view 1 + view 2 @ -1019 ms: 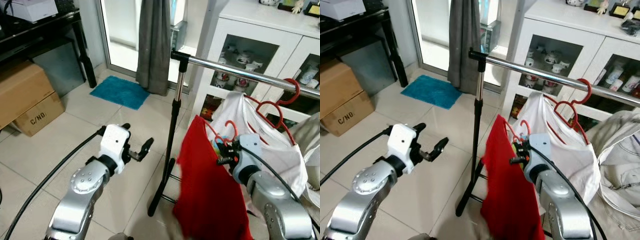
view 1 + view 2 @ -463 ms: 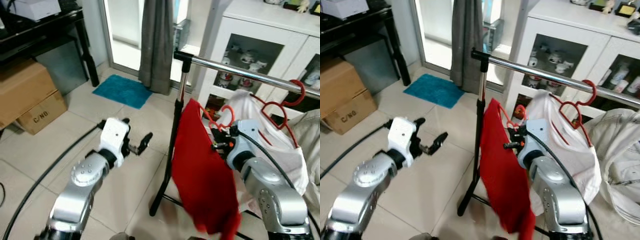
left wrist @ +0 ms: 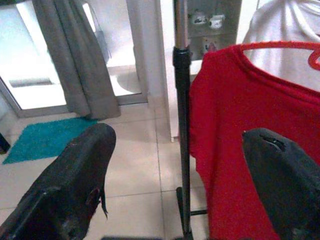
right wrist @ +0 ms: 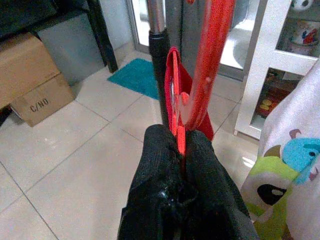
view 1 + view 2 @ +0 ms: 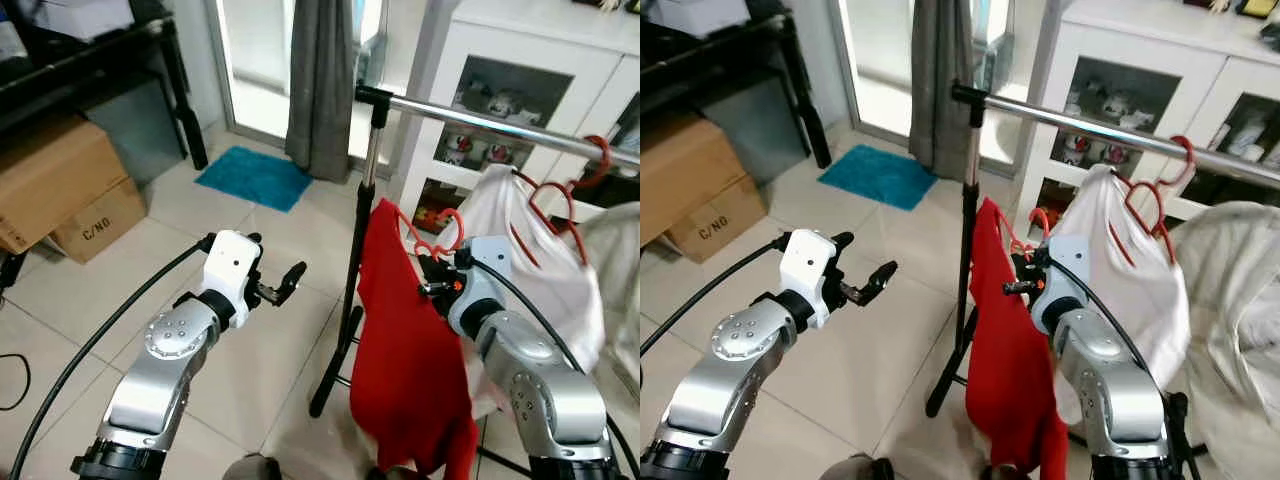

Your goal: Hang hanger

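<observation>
On the far left I am seeing two cardboard boxes sitting on the tiled floor under a black table, and further back a teal mat is lying in front of a grey curtain.

My left gripper is hovering over the floor at about mid-height, its two black fingers spread wide and holding nothing; along them the wrist camera is looking at the rack's black upright pole and the red garment beyond it.

Just right of that, the clothes rack is standing with its chrome rail running off to the right. The red shirt is hanging on a red hanger just beside the upright, well below the rail, so the hanger is not hooked on yet.

My right gripper is pinching the red hanger's stem, both pads pressed against it, carrying the shirt.

Further right, a white shirt with a cartoon print is hanging from another red hanger whose hook is over the rail. Behind it a white glass-door cabinet is standing with small ornaments inside, and a pale garment is draping at the far right.
</observation>
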